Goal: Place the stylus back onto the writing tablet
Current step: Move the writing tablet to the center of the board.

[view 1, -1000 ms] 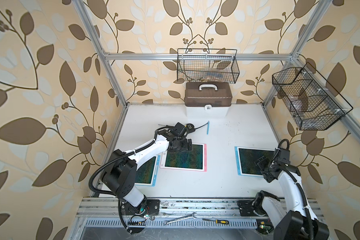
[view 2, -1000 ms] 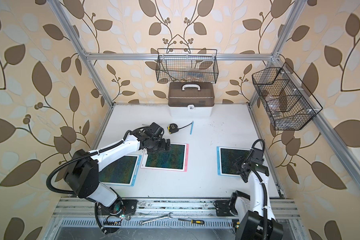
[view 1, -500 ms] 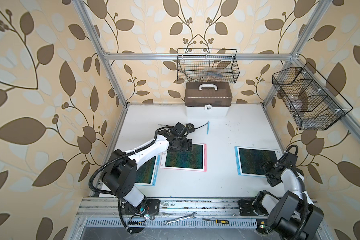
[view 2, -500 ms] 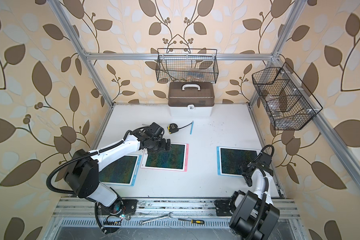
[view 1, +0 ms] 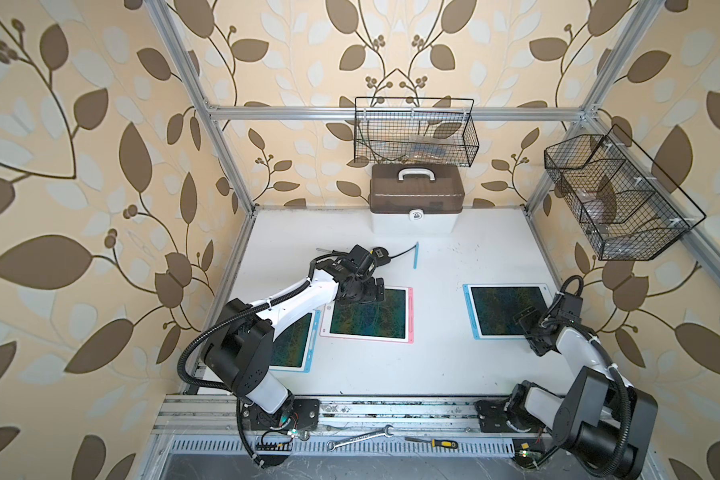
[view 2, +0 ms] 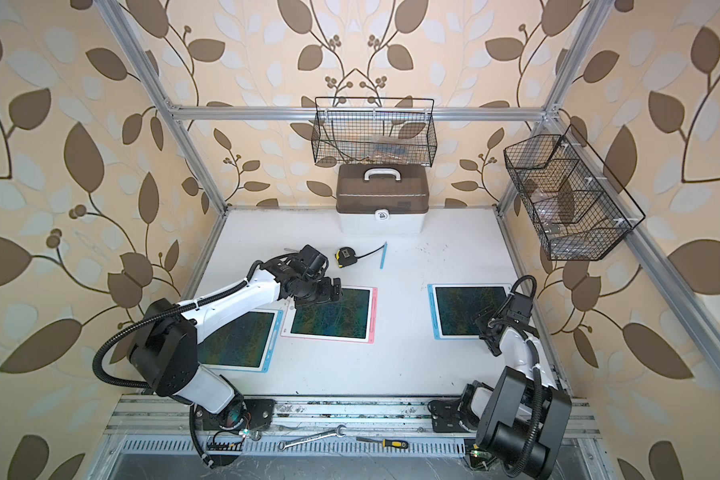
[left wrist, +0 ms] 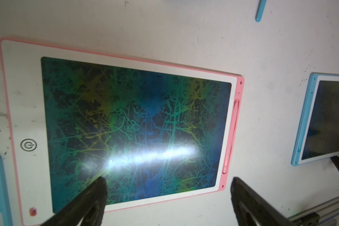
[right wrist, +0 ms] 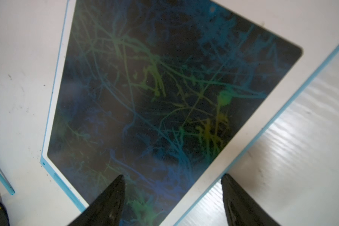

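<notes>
Left pincer [left wrist: 168, 180], right pincer [right wrist: 173, 176] both spread, empty; pink tablet [left wrist: 125, 117] (power symbol [left wrist: 28, 145] printed).

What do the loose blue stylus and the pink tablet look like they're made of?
The blue stylus looks like plastic: one even light-blue colour, dull finish. The pink tablet seems a smooth plastic frame, flat pink and white; its screen is glossy, mirroring a bright light streak, film or glass I cannot tell.

top views: high up, side by side, looking down on the whole table [view 1: 433, 365] | left wrist: close above the pink tablet [left wrist: 133, 127] | right wrist: close above the right-hand blue tablet [right wrist: 164, 97] | shared: both wrist views see that blue one
</notes>
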`<state>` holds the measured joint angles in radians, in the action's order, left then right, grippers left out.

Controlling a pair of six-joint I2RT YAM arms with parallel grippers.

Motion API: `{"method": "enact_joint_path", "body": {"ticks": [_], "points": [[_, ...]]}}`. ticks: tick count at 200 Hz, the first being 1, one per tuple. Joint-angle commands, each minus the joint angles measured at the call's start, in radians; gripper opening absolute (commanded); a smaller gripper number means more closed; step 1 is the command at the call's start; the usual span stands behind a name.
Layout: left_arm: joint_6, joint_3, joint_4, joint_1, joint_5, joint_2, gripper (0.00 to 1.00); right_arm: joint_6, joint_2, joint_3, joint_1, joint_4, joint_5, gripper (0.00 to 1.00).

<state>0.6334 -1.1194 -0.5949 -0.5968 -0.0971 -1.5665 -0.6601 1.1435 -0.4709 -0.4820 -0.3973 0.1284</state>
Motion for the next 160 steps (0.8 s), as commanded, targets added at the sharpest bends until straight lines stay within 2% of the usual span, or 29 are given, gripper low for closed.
{"method": "enact_joint_path", "body": {"ticks": [1, 45, 105, 160], "points": [[0.02, -0.014, -0.004, -0.009, 0.016, 0.013, 0.99, -0.101, 0.062, 0.031, 0.071, -0.017, 0.004, 0.78], [0.041, -0.014, -0.034, -0.009, 0.042, 0.009, 0.99, -0.175, 0.167, -0.017, 0.181, 0.056, -0.026, 0.77], [0.056, -0.011, -0.079, -0.001, 0.069, 0.007, 0.99, -0.176, 0.285, -0.127, 0.21, 0.078, -0.029, 0.78], [0.018, -0.001, -0.147, 0.102, 0.031, -0.034, 0.99, -0.158, 0.281, -0.148, 0.228, 0.068, -0.021, 0.77]]}}
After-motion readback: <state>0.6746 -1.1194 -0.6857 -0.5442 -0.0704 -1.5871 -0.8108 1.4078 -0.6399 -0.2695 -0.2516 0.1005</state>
